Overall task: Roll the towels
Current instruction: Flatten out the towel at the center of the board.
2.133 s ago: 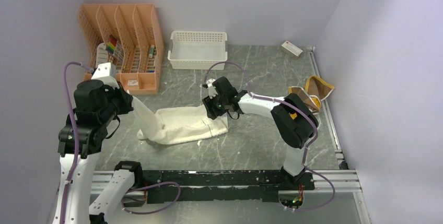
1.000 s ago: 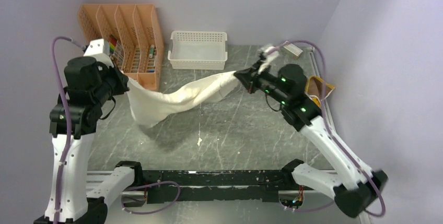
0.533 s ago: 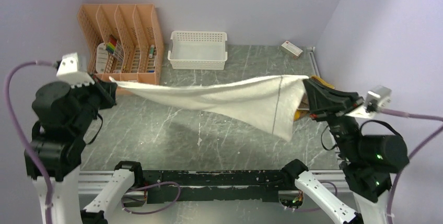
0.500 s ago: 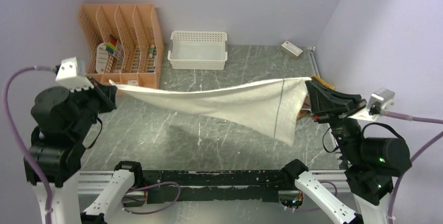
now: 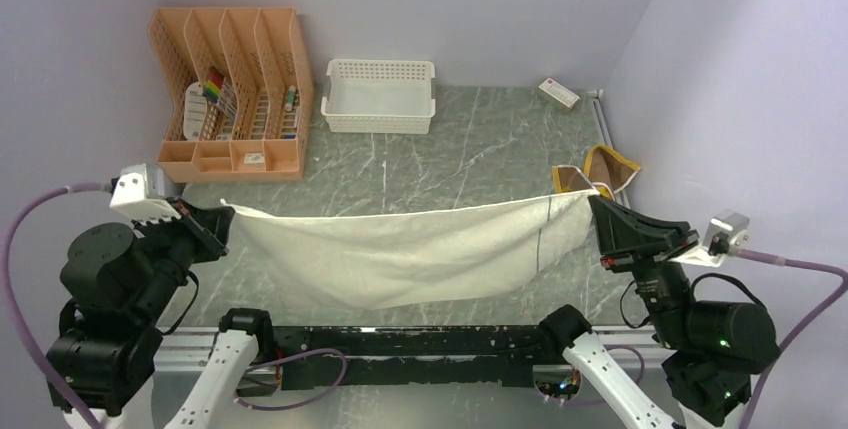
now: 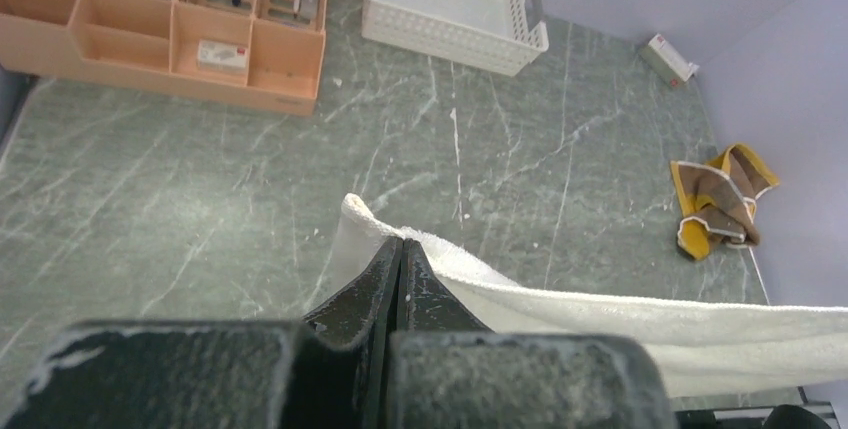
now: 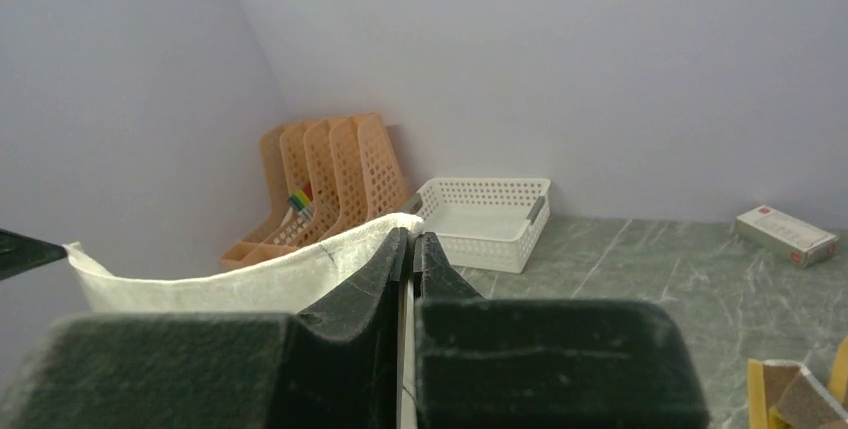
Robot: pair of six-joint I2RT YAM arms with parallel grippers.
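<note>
your left gripper (image 5: 224,221) is clenched on one corner of the white towel (image 5: 400,259), which hangs stretched along the bench's (image 5: 480,149) near edge. your right gripper (image 5: 593,205) pinches its striped end. the yellow towel (image 5: 600,169) lies crumpled at the right edge.

Both arms are up and spread wide apart. The left end effector (image 5: 222,219) and right end effector (image 5: 595,207) point inward at each other, each pinched tight on a corner of the white towel (image 5: 400,259).

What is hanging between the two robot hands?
The white towel, stretched from the left gripper to the right gripper, each shut on a corner. The top view shows it.
</note>
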